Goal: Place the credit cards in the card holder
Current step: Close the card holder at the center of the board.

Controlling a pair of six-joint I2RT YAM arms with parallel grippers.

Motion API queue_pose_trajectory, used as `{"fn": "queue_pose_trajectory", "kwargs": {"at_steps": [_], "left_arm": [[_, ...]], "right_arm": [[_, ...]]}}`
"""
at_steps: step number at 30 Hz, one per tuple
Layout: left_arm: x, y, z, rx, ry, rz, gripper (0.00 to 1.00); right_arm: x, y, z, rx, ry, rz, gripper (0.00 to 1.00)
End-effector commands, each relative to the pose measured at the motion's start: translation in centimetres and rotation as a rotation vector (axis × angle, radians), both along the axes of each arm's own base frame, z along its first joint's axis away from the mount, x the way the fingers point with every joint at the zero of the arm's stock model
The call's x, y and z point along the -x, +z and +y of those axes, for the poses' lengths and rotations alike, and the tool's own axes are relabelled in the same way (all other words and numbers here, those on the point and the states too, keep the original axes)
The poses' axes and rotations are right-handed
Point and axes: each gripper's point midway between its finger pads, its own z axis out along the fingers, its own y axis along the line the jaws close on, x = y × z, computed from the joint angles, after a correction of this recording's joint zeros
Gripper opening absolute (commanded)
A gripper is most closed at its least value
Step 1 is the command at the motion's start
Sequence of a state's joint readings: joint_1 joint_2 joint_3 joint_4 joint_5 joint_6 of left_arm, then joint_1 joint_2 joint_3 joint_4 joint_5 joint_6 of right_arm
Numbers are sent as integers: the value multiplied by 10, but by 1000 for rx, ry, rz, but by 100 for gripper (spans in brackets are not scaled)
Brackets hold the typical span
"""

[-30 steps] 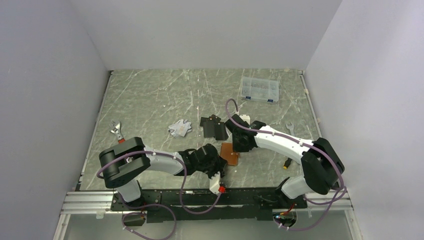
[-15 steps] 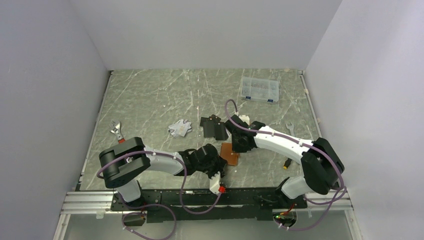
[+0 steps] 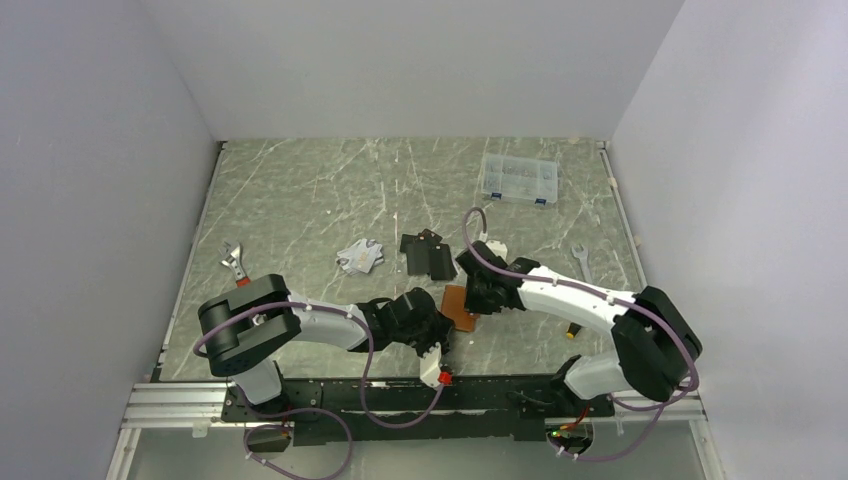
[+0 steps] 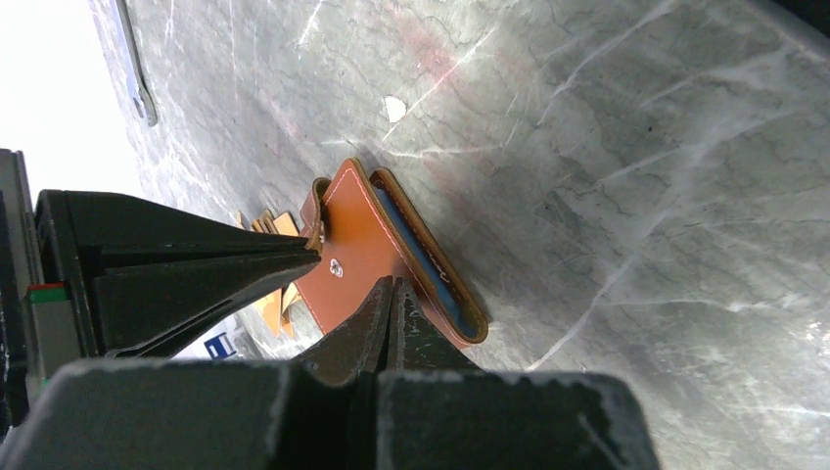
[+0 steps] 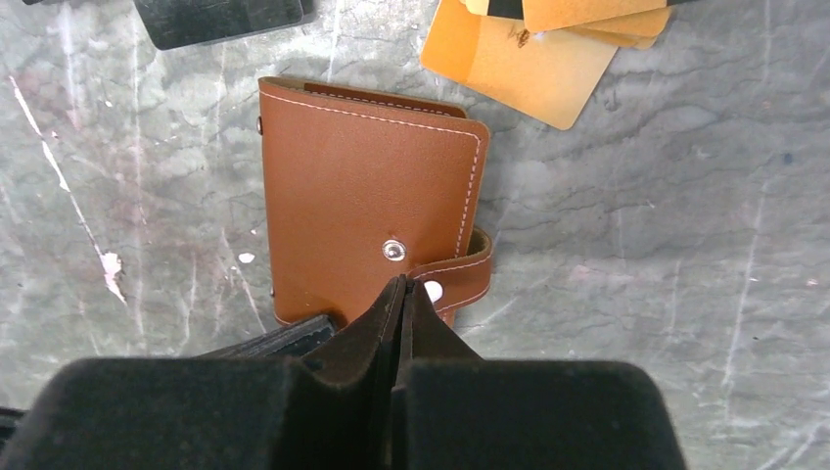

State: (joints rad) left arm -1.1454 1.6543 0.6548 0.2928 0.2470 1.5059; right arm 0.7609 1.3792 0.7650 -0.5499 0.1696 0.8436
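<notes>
Tan-brown leather, the card holder is lying folded on the marbled desk as both claws are meeting over it. The right claw is sitting fully closed, its tips pinching the end of the snap tab. The left claw, likewise closed but holding nothing, is resting against the holder's edge. Just off one corner of the holder the orange-gold credit cards are fanning out. The black cards are lying near it, and the silver-grey cards are sitting farther to its left.
</notes>
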Motion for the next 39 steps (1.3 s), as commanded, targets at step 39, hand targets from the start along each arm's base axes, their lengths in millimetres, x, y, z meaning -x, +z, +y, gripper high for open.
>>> {"fn": "queue_pose_trajectory", "kwargs": {"at_steps": [39], "left_arm": [[1, 8, -1, 19, 10, -2, 0]], "right_arm": [[-10, -12, 7, -177, -196, -72, 0]]}}
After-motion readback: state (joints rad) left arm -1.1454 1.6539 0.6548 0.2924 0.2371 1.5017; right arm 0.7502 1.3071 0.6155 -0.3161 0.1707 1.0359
